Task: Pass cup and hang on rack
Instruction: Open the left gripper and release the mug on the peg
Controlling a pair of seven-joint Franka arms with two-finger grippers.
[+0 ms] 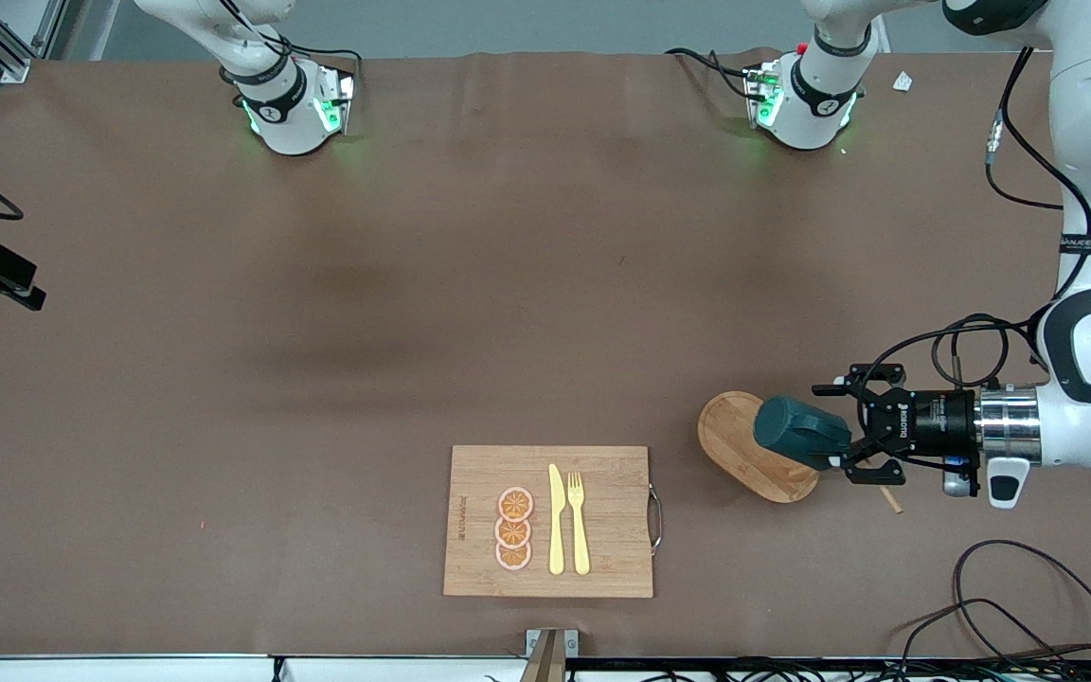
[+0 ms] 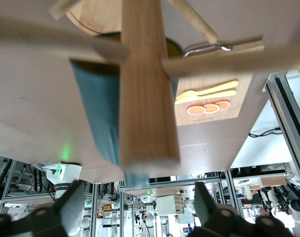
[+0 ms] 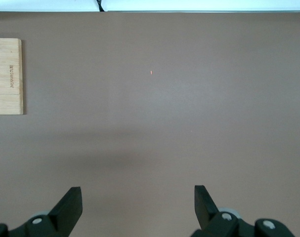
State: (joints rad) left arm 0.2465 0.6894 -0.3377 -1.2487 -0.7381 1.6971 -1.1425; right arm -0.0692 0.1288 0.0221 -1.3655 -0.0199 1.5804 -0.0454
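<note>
The dark teal cup lies on its side up against the wooden rack, above the rack's oval base. My left gripper is level with the cup, its fingers spread wide on either side and not touching it. In the left wrist view the rack's post and pegs cross in front of the cup, and the left gripper is open with free space between its fingers. My right gripper is at the left edge of the front view; it hangs open over bare table.
A bamboo cutting board with a yellow knife, a fork and three orange slices lies nearer the front camera than the rack. Its edge shows in the right wrist view. Loose cables lie at the left arm's end of the table.
</note>
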